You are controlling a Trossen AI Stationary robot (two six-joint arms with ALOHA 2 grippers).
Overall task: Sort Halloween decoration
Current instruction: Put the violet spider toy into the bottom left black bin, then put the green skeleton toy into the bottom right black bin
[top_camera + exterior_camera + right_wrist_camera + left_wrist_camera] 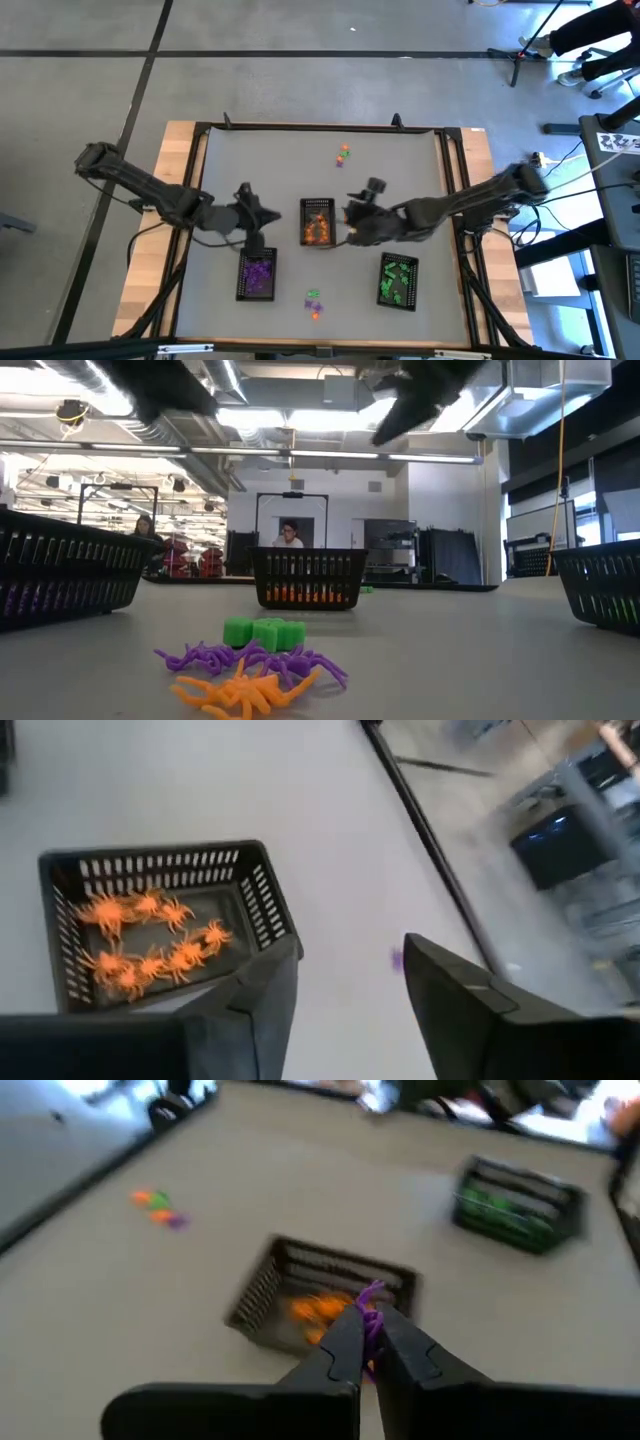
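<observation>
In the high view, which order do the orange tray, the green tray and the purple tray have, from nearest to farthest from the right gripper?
From the right gripper:
1. The orange tray, just beside it, at the table's middle.
2. The green tray, nearer the front edge, on the right arm's side.
3. The purple tray, past the orange tray, under the left arm.

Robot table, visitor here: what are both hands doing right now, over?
Left hand shut on a purple plastic spider. Right hand open, empty, beside the black mesh tray of orange spiders. Loose trinkets still unsorted on the table; nothing in the way.
</observation>
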